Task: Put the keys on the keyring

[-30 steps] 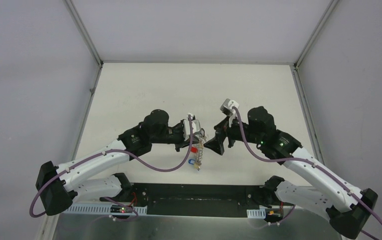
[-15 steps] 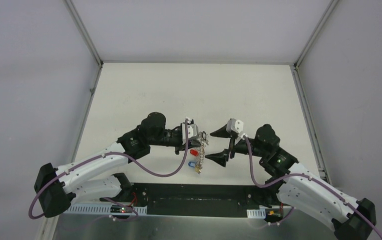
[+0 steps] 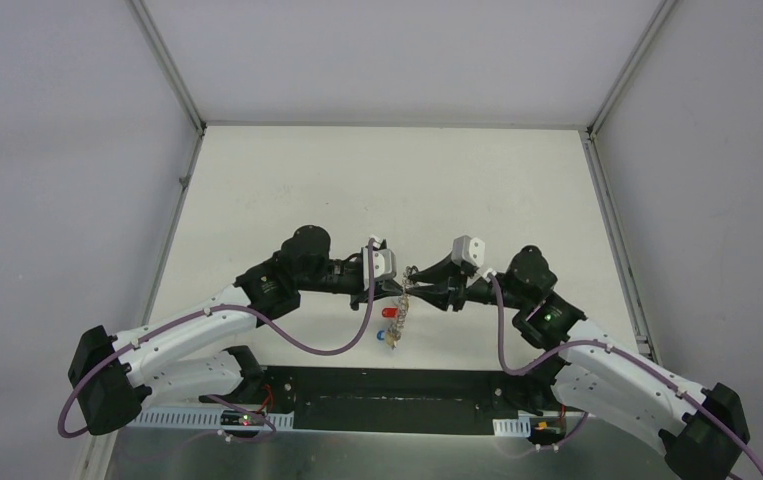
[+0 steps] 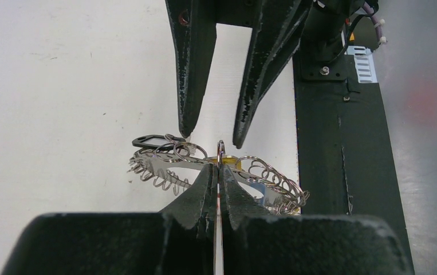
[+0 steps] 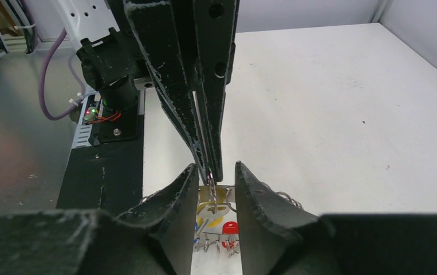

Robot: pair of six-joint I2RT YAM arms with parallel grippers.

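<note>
The keyring (image 3: 403, 308) hangs between the two gripper tips above the table's near middle, a floppy band of grey wire coils (image 4: 273, 184). My left gripper (image 3: 398, 291) is shut on a small ring at its top (image 4: 220, 153). Keys dangle below: a red-headed one (image 3: 389, 313) and a blue-headed one (image 3: 382, 337). The right wrist view shows the red head (image 5: 231, 228) and a yellow head (image 5: 211, 213). My right gripper (image 3: 417, 291) faces the left one tip to tip. Its fingers (image 5: 249, 189) stand narrowly apart on either side of the keyring's top.
A black base plate (image 3: 387, 385) runs along the near edge between the arm bases. Pale walls and metal frame posts (image 3: 169, 70) enclose the white table (image 3: 387, 190). Purple cables (image 3: 317, 345) loop off both arms.
The right gripper has swung round and moved in level with the left one. Its jaws have narrowed from wide open around the keyring's top. The left arm has stayed almost still.
</note>
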